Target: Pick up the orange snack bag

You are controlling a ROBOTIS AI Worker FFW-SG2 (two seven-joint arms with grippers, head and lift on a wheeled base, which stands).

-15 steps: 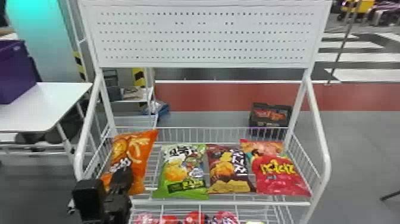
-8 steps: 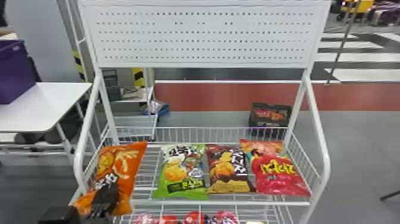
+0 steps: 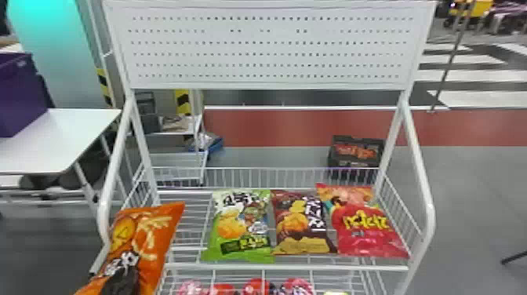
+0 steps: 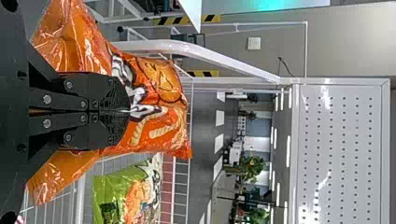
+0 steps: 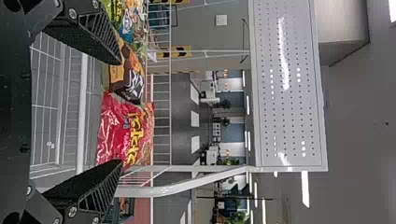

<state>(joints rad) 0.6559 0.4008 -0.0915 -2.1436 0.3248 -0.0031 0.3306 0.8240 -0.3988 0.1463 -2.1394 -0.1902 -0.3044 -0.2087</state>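
In the head view my left gripper is at the bottom left, over the front of the orange snack bag, which hangs tilted at the rack's left front corner. The left wrist view has the left gripper closed together on the crinkled orange bag, whose film bulges out on both sides of the fingers. My right gripper stands open in the right wrist view, its fingers wide apart with the rack and bags beyond them.
The white wire rack holds a green bag, a brown bag and a red bag side by side. Red packs lie on the shelf below. A white table stands at the left.
The left gripper and the orange bag have moved together toward the robot and lower in the head view, away from the shelf's left end. The other bags have kept their places.
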